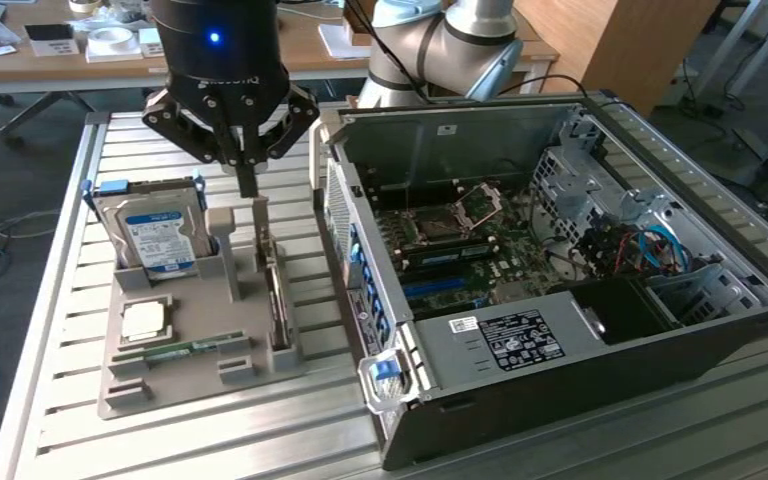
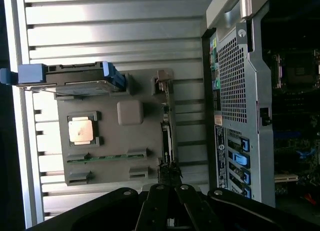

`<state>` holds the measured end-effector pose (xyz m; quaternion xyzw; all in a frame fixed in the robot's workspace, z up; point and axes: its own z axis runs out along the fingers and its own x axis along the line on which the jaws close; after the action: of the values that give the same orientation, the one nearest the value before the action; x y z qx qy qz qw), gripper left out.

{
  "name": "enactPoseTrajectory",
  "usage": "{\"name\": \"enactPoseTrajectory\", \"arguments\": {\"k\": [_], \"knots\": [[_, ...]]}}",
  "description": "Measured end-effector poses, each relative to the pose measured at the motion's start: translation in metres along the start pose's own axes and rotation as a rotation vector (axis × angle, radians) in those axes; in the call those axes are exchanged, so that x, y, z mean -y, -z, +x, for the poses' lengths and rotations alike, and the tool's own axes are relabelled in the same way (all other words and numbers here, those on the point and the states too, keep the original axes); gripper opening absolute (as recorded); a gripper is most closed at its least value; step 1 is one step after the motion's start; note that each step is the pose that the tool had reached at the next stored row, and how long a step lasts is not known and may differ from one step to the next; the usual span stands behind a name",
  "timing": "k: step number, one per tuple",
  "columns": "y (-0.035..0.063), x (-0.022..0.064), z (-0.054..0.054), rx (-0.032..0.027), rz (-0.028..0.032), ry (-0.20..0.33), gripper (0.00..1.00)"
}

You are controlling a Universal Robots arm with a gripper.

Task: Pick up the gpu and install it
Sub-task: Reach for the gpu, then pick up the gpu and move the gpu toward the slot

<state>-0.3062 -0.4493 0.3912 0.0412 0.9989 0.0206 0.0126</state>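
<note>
The gpu (image 1: 275,292) stands on its long edge in a slot of the grey holder tray (image 1: 184,385), a thin dark card with a greyish bracket at its far end. From the wrist it shows as a narrow dark strip (image 2: 167,136). My gripper (image 1: 244,188) hangs well above the card, fingers pressed together and pointing down, with nothing between them. In the wrist view the fingertips (image 2: 170,187) sit right over the card. The open computer case (image 1: 558,270) lies at the exterior view's right, its motherboard (image 1: 471,250) exposed.
On the tray a silver hard drive (image 1: 157,232) with blue rails stands upright, with a processor chip (image 1: 144,320) lying flat and a green memory stick (image 1: 181,349) standing on its long edge nearby. The case's side wall (image 1: 357,270) rises close beside the tray. All of it rests on a slatted metal table (image 1: 157,440).
</note>
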Motion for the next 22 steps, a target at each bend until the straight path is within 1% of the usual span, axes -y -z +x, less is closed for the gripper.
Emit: {"name": "enactPoseTrajectory", "arguments": {"k": [4,18,19,20,22], "knots": [[0.0001,0.0015,-0.0001,0.0000,0.0001,0.000,0.11],[0.0001,0.0016,-0.0001,0.0000,0.0000,0.000,0.11],[0.0001,0.0016,-0.0001,0.0000,0.0000,0.000,0.12],[0.0001,0.0016,-0.0001,0.0000,0.0000,0.000,0.17],[0.0001,0.0016,-0.0001,0.0000,0.0000,0.000,0.17]]}}
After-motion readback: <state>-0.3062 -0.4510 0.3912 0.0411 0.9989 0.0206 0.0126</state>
